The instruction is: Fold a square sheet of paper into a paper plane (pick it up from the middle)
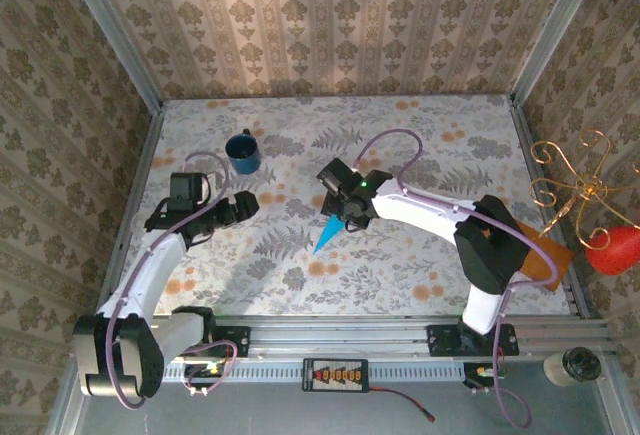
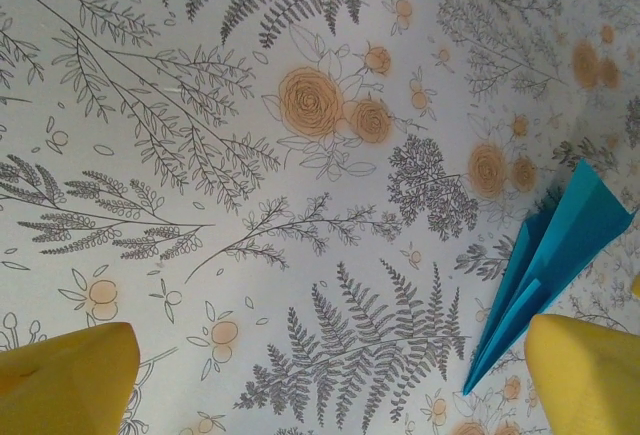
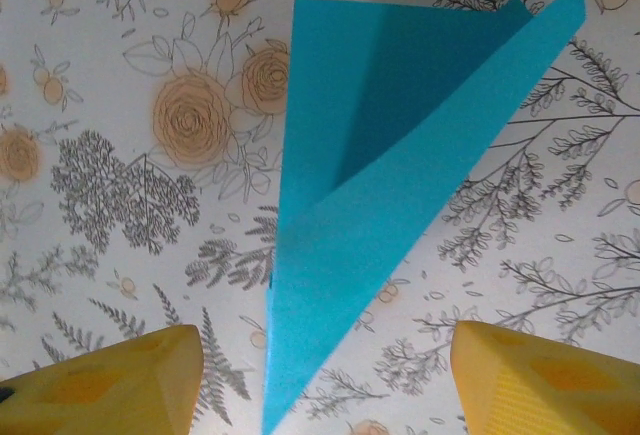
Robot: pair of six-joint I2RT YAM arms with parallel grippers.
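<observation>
The square sheet of paper is folded into a turquoise paper plane [image 1: 324, 236] that lies on the flowered tablecloth mid-table, its tip pointing toward the near edge. My right gripper [image 1: 345, 210] hovers over its wide end. In the right wrist view the plane [image 3: 370, 185] runs down between the yellow fingertips [image 3: 110, 385], and the right gripper [image 3: 325, 385] is open and touches nothing. My left gripper [image 1: 245, 205] is open to the left of the plane. In the left wrist view the plane [image 2: 545, 265] lies beside the right-hand yellow fingertip [image 2: 585, 375], with only cloth inside the left gripper [image 2: 330, 385].
A dark blue mug [image 1: 243, 151] stands at the back left of the table. An orange-brown board [image 1: 548, 255] lies by the right edge under the right arm. A gold wire ornament [image 1: 570, 180] and a red object [image 1: 612, 250] sit in front of the right wall.
</observation>
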